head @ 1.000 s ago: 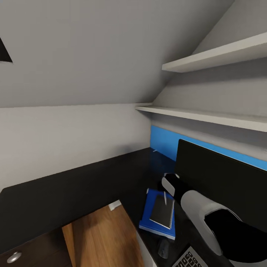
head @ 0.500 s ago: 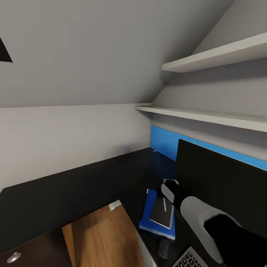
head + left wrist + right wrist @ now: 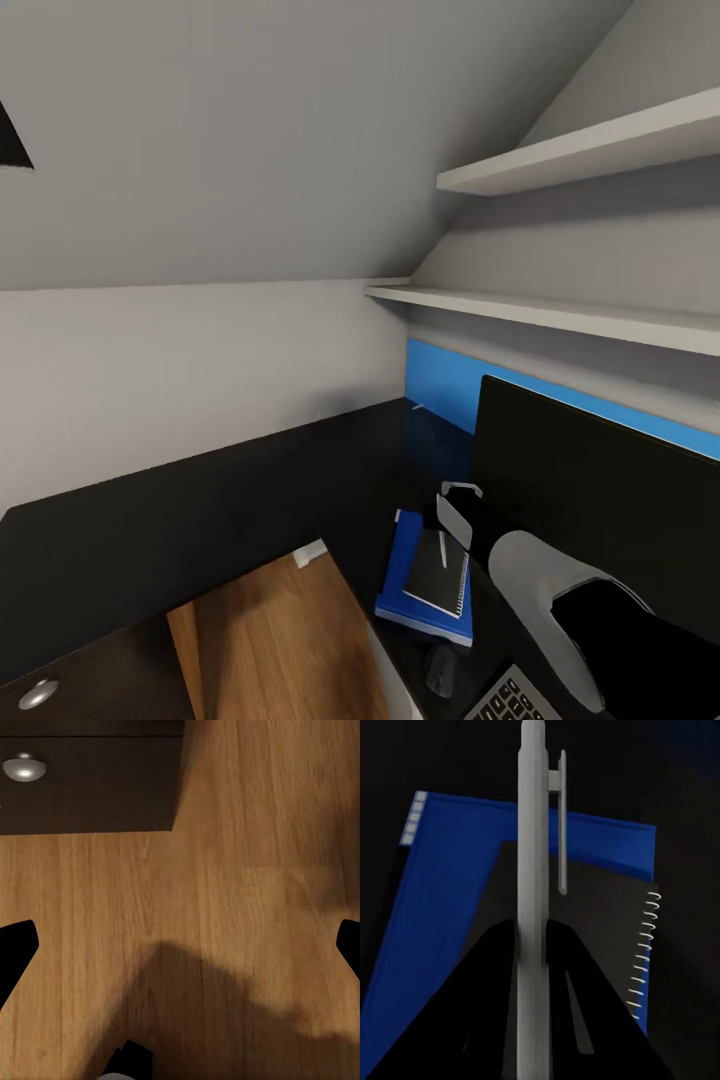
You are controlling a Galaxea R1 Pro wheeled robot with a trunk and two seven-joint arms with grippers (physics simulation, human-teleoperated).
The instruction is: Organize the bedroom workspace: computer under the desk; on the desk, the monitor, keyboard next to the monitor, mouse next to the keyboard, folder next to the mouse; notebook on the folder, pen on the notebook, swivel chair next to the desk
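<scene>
Where black fingers (image 3: 487,1020) pinch, slim grey pen (image 3: 533,870).

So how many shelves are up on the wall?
2. The upper shelf sits high on the wall at the right, and the lower shelf runs beneath it, above the monitor. More could be hidden past the picture's right edge.

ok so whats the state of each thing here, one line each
pen: held between the right gripper's fingers, over the notebook
right gripper: shut on the pen
notebook: closed, lying on the folder
folder: flat on the desk
monitor: upright on the desk, screen dark
keyboard: on the desk, partly in view
left gripper: open, over wood floor
</scene>
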